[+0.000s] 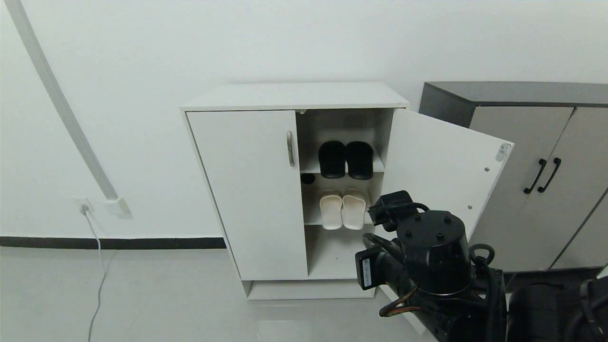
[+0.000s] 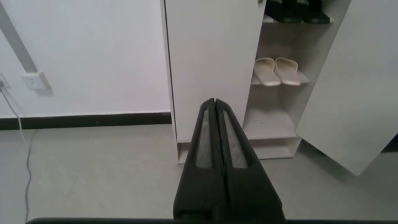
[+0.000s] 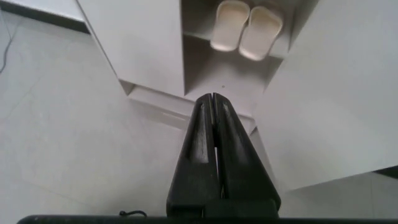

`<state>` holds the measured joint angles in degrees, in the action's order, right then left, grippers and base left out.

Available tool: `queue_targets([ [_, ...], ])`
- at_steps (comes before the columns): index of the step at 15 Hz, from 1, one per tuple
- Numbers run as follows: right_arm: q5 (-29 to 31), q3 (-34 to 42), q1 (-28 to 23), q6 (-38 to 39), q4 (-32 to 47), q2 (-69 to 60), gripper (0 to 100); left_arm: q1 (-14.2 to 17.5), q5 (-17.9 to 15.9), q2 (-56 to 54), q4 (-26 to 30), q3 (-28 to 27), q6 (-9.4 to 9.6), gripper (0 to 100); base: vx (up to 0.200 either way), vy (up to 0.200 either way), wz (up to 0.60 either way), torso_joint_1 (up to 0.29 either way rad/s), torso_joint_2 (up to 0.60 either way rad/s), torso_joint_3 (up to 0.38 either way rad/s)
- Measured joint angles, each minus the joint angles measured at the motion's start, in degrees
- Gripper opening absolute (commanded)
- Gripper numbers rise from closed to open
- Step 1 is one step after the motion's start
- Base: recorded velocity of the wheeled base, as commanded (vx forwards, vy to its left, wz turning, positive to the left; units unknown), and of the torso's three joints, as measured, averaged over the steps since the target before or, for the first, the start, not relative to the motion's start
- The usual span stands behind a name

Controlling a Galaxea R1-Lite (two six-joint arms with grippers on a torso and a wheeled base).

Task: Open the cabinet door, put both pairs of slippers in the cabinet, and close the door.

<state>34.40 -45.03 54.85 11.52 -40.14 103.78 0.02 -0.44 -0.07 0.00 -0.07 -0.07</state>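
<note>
Right wrist view: right end effector (image 3: 213, 101) clenched; white slippers (image 3: 258, 31) shelved ahead, apart; left end effector (image 2: 214, 104) clenched

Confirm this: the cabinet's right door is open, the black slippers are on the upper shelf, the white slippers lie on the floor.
One thing is wrong: the white slippers sit inside the cabinet, on the shelf under the black slippers. The head view shows it. The right door is open.
</note>
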Motion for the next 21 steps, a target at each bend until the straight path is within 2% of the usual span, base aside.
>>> queue_targets([
  [10, 0.0, 0.8, -1.0, -0.6, -0.6, -0.3, 0, 0.0, 0.0, 0.0, 0.0, 0.0, 0.00, 0, 0.000, 0.000, 0.00, 0.163, -0.49, -0.321],
  [21, -0.1, 1.2, -2.3, -0.6, -1.9, 0.0, 0, 0.0, 0.0, 0.0, 0.0, 0.0, 0.00, 0, 0.000, 0.000, 0.00, 0.237, -0.56, -0.323],
])
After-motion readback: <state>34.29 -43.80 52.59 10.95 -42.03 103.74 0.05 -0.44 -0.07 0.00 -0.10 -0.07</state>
